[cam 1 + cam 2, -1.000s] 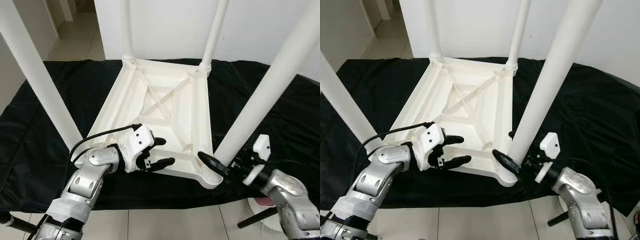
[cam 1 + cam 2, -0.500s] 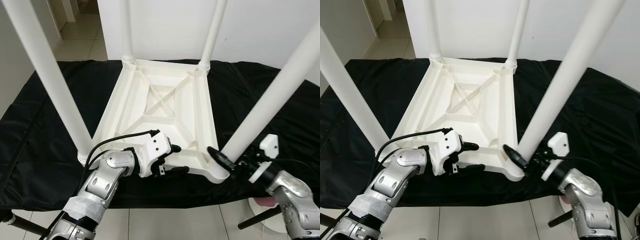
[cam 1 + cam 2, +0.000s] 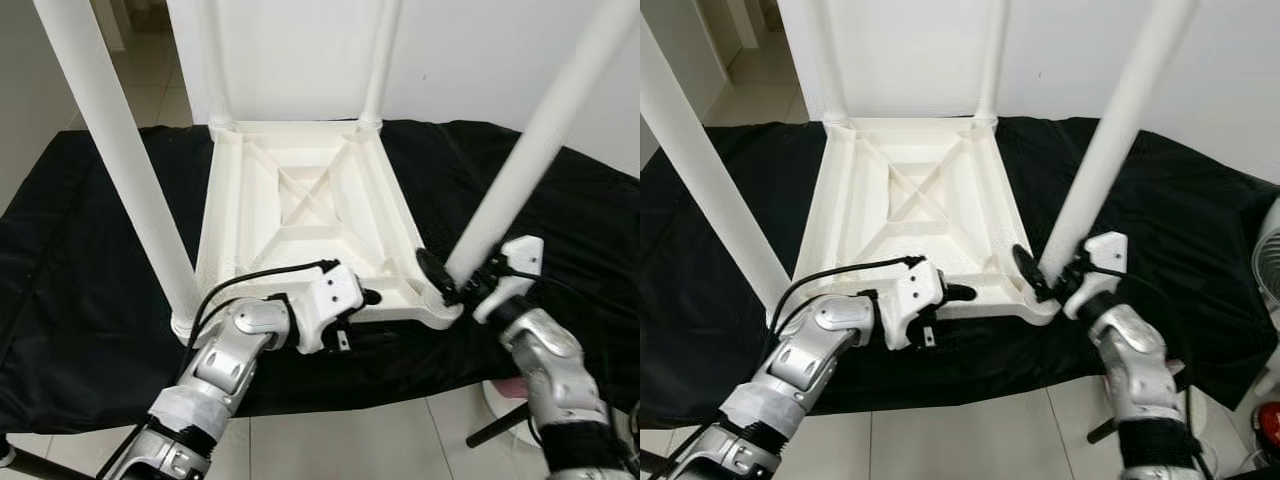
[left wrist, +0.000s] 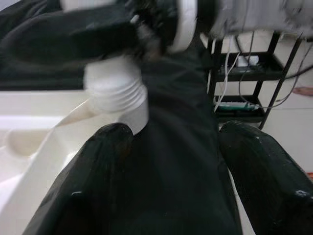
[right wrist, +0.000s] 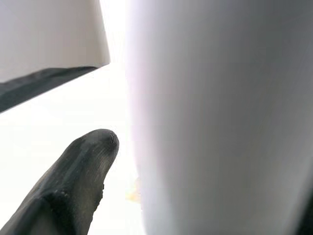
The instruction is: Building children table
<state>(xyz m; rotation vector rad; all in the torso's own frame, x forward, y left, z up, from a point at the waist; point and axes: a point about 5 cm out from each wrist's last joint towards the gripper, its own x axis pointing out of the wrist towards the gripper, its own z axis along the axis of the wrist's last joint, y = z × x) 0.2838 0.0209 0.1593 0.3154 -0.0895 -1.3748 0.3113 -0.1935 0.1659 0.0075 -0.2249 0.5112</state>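
The white children's table [image 3: 300,200] lies upside down on a black cloth, its legs pointing up. My right gripper [image 3: 447,283] is shut on the base of the near-right leg [image 3: 520,160]. In the right wrist view, one black finger [image 5: 78,171] stands clear of that leg [image 5: 210,122]. My left gripper [image 3: 358,305] is open at the table's near rim, its upper finger resting over the edge. In the left wrist view, its two fingers [image 4: 98,161] stand apart with black cloth between them, facing the corner socket and the leg's threaded end [image 4: 115,93].
The black cloth [image 3: 90,270] covers the whole work surface, which ends close to me over a tiled floor. The near-left leg [image 3: 130,170] stands just left of my left arm. A white wall is behind. A black stand leg [image 3: 495,430] and a fan [image 3: 1270,260] are at the right.
The whole view has shifted. My left gripper has slid right along the near rim toward the near-right corner. My right gripper has stayed on the leg's base.
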